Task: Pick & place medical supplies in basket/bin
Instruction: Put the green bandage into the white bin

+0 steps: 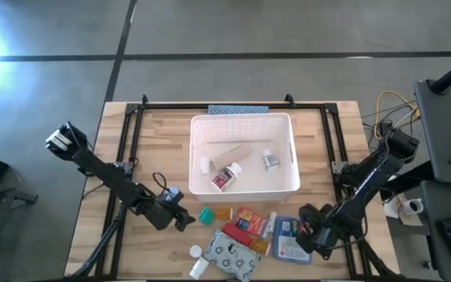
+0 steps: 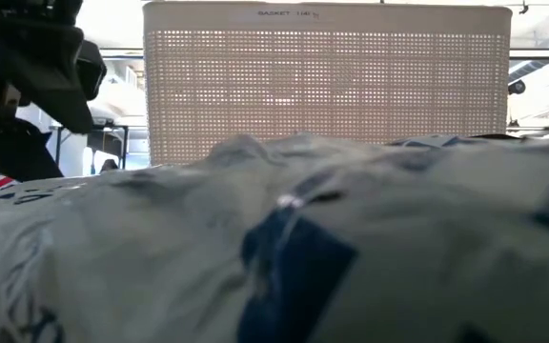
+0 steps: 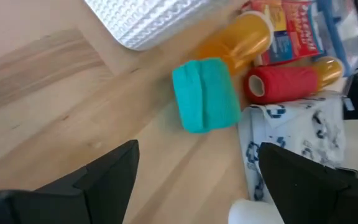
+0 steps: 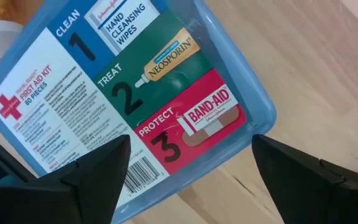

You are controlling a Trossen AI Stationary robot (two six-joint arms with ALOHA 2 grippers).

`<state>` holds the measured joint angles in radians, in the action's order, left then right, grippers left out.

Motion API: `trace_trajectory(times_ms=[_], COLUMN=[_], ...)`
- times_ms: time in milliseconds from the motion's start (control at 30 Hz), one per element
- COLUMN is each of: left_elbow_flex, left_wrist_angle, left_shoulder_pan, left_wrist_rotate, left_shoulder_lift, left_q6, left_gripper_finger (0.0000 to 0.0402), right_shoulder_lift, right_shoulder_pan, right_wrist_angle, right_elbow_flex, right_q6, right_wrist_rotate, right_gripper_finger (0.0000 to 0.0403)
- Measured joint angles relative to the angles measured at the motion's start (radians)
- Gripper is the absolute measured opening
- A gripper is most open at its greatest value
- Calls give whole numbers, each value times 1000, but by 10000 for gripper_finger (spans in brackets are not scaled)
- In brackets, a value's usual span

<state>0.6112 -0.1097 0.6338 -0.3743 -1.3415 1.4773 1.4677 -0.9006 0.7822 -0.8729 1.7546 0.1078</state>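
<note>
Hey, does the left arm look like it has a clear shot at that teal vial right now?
Probably yes. The left gripper is open and faces the teal vial, with only bare wood between them. The orange vial and red tube lie close beside it and might get nudged.

I see the bin (image 1: pixel 244 153) mid-table with bottles (image 1: pixel 227 177) inside; nearer me the vials (image 1: pixel 207 213), pouch (image 1: pixel 231 255) and first-aid box (image 1: pixel 286 237) lie outside it.
</note>
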Motion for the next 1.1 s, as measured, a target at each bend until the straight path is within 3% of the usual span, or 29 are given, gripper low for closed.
trace_trajectory(times_ms=[133,467,667,833,1100], left_elbow_flex=[68,333,331,334,333], left_wrist_angle=[-19,-267,-259,-163,-154], left_shoulder_pan=[-1,-18,-33,-55,-72], left_wrist_rotate=[-1,-50,-108,-92,-94], left_shoulder_lift=[-88,-358,-364,-364,-365], left_q6=[-1,-13,8,5,5], left_gripper_finger=[308,308,308,308,308], right_shoulder_lift=[0,-2,-2,-2,-2], right_shoulder_pan=[18,93,110,110,110], right_wrist_angle=[0,-3,-3,-3,-1], right_elbow_flex=[-2,1,0,0,1], right_q6=[0,-98,-153,-162,-201], right_wrist_rotate=[-1,-5,-14,-41,-45], right_gripper_finger=[327,327,327,327,327])
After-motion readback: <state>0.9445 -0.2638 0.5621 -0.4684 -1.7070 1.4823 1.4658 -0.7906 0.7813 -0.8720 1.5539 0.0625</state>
